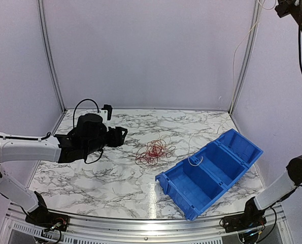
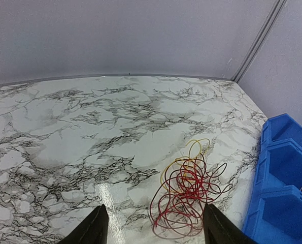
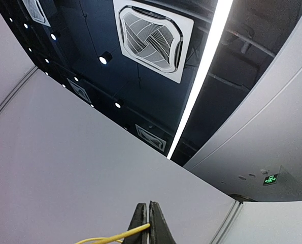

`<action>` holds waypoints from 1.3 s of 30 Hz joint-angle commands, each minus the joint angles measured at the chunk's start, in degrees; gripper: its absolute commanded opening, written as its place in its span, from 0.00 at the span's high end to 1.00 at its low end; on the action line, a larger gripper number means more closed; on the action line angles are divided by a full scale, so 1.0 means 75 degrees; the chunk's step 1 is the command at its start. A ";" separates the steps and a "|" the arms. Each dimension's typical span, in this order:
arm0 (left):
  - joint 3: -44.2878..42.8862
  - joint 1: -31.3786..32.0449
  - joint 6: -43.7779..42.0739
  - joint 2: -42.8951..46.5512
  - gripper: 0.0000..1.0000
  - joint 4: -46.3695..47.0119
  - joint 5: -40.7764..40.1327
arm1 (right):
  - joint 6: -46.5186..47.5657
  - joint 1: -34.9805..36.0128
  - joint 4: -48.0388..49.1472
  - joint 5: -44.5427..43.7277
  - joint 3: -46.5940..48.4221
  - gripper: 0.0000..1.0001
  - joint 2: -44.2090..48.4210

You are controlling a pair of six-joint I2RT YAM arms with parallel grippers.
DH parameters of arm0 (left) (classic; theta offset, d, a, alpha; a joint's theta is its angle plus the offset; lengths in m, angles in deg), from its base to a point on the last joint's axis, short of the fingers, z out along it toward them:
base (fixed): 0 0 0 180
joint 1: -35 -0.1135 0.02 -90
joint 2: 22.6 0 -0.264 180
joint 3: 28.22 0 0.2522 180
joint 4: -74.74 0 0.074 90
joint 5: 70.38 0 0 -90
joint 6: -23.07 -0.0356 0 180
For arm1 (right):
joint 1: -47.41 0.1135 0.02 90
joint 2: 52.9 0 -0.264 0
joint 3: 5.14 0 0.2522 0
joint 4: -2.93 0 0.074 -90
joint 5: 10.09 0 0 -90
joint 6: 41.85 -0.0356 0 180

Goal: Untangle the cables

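Black fingers of the left gripper [image 2: 154,207] stand wide apart over the glossy marbled tabletop [image 2: 64,152], framing the cables [image 2: 186,201], a loose tangle of hair-thin red and yellow loops beside the compartmented blue plastic bin [image 2: 282,178]. Raised high, the right gripper [image 3: 148,219] pinches one thin yellow wire [image 3: 105,237].

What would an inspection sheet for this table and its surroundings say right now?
Surface: marble-patterned table, glossy.
Job's things: tangled cables, mostly red, some orange, heaped mid-table; pale cable loop in the bin.
Clutter: blue bin, three compartments, at the right.
Grippers: left gripper open, left of the heap, apart from it; right gripper high up, shut on yellow cable.
Cables: black arm cable looping over the left arm.
Surroundings: white walls; strip light and air vent overhead.
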 commanded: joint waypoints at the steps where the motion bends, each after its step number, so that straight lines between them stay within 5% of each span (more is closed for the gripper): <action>1: 0.0214 0.0017 0.0071 0.0339 0.34 0.0257 -0.0154 | -0.0551 0.0076 -0.0199 0.0354 -0.0220 1.00 0.0096; 13: 0.0521 0.0024 0.0107 0.0630 0.33 0.0257 -0.0190 | -0.0196 -0.0044 -0.1026 -0.0827 -0.3675 1.00 0.1263; 28: 0.0401 0.0021 0.0159 0.0471 0.33 0.0257 -0.0046 | -0.0229 -0.0174 -0.0581 -0.1674 -0.2324 1.00 0.0954; 32: 0.0543 0.0021 0.0156 0.0533 0.33 0.0257 -0.0163 | -0.0321 -0.0170 -0.1091 -0.0608 -0.2755 1.00 0.1123; 36: 0.0605 0.0019 0.0221 0.0467 0.33 0.0258 -0.0222 | 0.0030 -0.0059 -0.2602 0.2482 -0.3841 1.00 0.1546; 39: 0.0592 0.0018 0.0252 0.0337 0.33 0.0265 -0.0240 | -0.0023 0.0157 -0.3038 0.3556 -0.4755 1.00 0.1908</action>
